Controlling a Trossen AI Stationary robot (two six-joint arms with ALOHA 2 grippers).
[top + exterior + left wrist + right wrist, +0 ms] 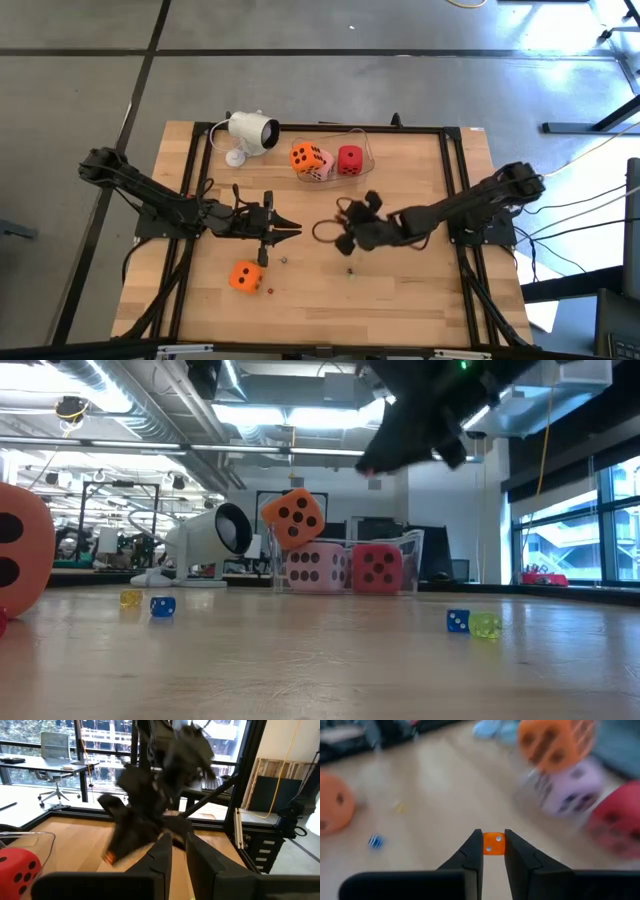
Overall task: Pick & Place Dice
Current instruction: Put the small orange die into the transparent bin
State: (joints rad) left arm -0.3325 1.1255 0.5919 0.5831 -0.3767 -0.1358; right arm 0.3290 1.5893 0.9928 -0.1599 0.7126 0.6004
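Three dice (322,160) are gathered in the clear tray (366,150), upper centre; one orange die (245,276) remains lower left on the table (400,290); a tiny orange die (493,843) is clamped in the right hand (493,851); the left hand (179,851) is nearly together, empty.

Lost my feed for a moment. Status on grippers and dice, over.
Right gripper shut on a tiny orange die, above mid-table. Left gripper idle, nearly closed, empty. Three big dice in the clear container; one orange die loose. Nothing blocking.

Back edge crowded: white camera (252,131) beside clear container (362,150) holding orange die (306,157), pink die (323,167), red die (350,160). Bare wood lies right of the container. Second orange die (245,276) blocks the front-left; front-right table (400,300) open.
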